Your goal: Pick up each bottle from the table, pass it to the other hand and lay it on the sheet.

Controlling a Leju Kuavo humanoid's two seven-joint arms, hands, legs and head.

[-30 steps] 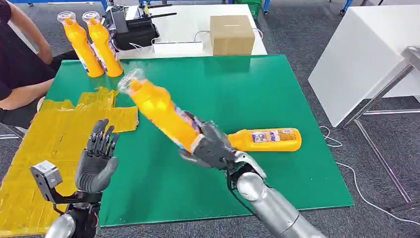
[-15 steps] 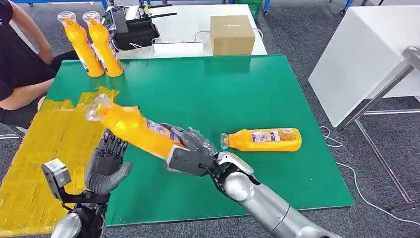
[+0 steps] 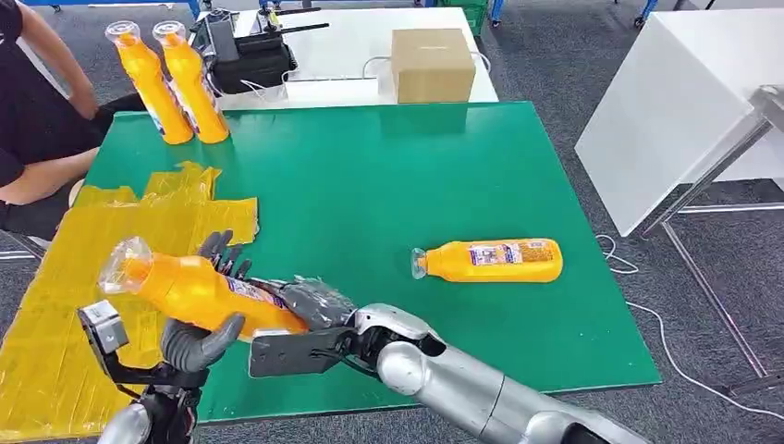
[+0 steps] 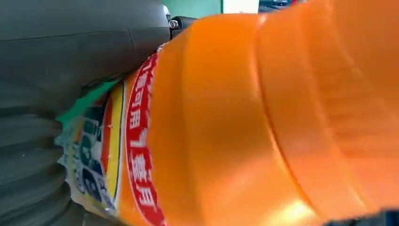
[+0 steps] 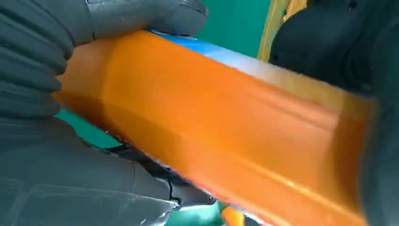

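Over the sheet (image 3: 55, 305), the right hand grips one bottle (image 3: 189, 291).

Bare green table (image 3: 370, 185) btwn bottles.

Orange bottle (image 3: 199, 291) tilted, above yellow sheet (image 3: 65, 268)

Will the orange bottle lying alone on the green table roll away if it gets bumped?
Probably. The lying bottle is on its side on the smooth green table with nothing touching it. It looks full of orange liquid, so it may feel heavy and roll slowly.
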